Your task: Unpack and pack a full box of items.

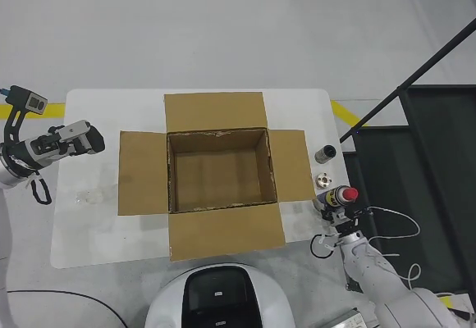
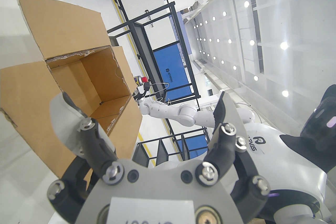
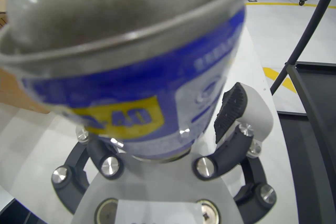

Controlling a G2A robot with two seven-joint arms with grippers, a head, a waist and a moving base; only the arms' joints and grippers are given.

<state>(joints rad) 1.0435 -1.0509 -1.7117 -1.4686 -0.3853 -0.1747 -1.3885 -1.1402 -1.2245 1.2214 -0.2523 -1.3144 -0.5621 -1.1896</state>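
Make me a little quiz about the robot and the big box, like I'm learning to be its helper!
1. True or false: the cardboard box has something lying inside it.
2. Pick one. What sits in the right gripper? A) a spray can with a red cap, B) a banana, C) a teacup.
3. Fill in the gap: the fingers of the left gripper are spread ____ with nothing between them.

Key: 1 false, the box is empty. 2 A. 3 open.
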